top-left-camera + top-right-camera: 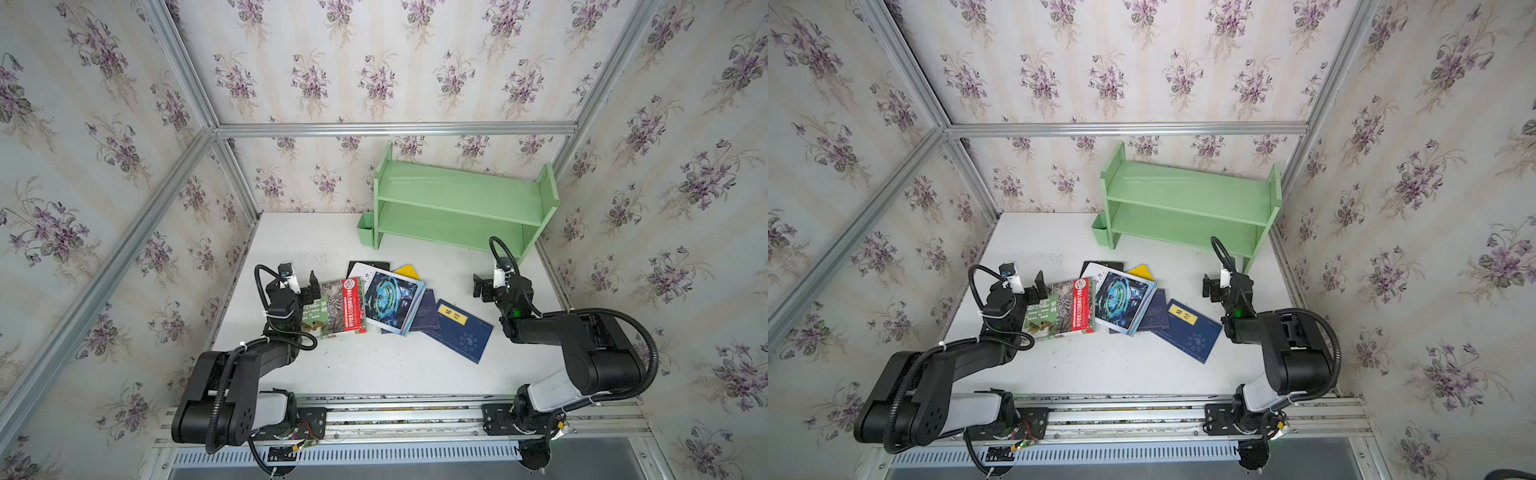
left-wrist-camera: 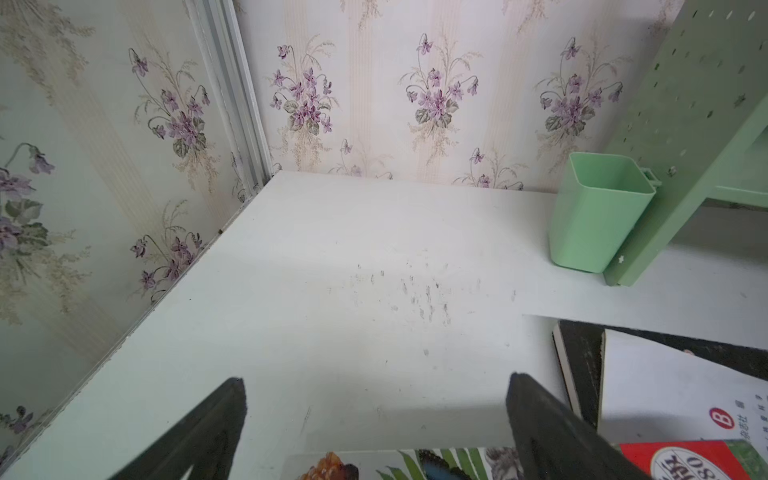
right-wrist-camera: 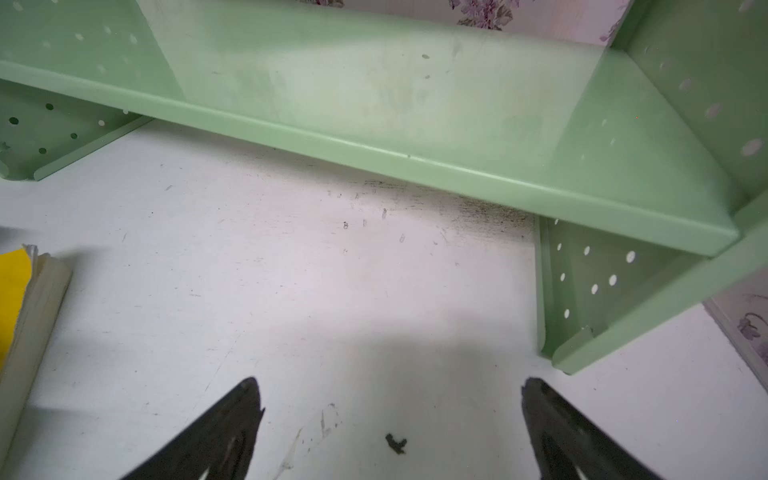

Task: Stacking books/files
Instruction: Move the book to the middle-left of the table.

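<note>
Books (image 1: 1123, 301): six flat paperbacks lying loosely overlapped in the middle of the white counter (image 1: 374, 365)
Left gripper (image 2: 376, 384): jaws apart, empty, above the far left corner of the green book (image 1: 336, 309)
Green book: plant photo, red band down its right side, leftmost
Black book (image 1: 368, 266): mostly hidden under the white book (image 1: 392, 301)
White book: teal sci-fi ring, partly under the green book
Yellow book (image 1: 409, 272): only a corner shows behind the white book
Navy book (image 1: 430, 313): half under the white book
Labelled navy book (image 1: 461, 330): yellow label, tilted, rightmost
Right gripper (image 3: 390, 385): jaws apart, empty, near the pale green shelf (image 1: 461, 195)
</note>
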Available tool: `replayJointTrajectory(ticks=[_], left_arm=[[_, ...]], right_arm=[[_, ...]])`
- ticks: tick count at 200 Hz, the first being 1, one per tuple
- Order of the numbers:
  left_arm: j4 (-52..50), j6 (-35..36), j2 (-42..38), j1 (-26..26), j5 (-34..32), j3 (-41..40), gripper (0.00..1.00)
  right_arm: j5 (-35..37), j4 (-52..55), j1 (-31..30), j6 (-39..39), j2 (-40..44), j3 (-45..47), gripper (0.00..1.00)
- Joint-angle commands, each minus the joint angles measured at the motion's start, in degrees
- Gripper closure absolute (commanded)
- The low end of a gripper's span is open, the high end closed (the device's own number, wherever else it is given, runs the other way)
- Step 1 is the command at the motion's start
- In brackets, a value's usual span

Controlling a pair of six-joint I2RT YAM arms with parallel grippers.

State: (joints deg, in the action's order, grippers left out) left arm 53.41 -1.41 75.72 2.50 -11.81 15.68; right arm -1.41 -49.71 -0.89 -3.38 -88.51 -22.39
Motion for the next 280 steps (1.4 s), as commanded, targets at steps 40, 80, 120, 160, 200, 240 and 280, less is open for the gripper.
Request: replayJointTrajectory(ticks=[40,80,120,160,200,240,280], left_arm=[[0.38,1.06,-0.22,-0.04,0.85,0.23,0.00],[0.38,1.02,-0.22,-0.04,0.83,0.23,0.00],[0.47,1.05,-0.15,-0.04,0.91,0.23,0.00],[0.47,1.09,-0.22,-0.04,0.91,0.14,0.00],[0.47,1.05,-0.13,-0.04,0.83,0.22,0.00],[0.85,1.14,-0.44,0.00,0.74,0.19,0.00],[-18.02,1.81,-9.52,-0.04,4.15,6.98,0.00]], right_arm=[[0.12,-0.56,-0.02,0.39,0.01,-0.33,0.00],[0.11,-0.64,-0.08,0.37,0.01,-0.34,0.00],[0.11,-0.64,-0.07,0.39,0.00,-0.35,0.00],[0.16,-0.60,-0.08,0.39,0.01,-0.33,0.00],[0.08,-0.56,-0.03,0.39,0.00,-0.37,0.00],[2.94,0.58,-0.08,1.53,1.58,-0.37,0.00],[-0.83,18.66,-0.17,1.46,14.98,-5.07,0.00]])
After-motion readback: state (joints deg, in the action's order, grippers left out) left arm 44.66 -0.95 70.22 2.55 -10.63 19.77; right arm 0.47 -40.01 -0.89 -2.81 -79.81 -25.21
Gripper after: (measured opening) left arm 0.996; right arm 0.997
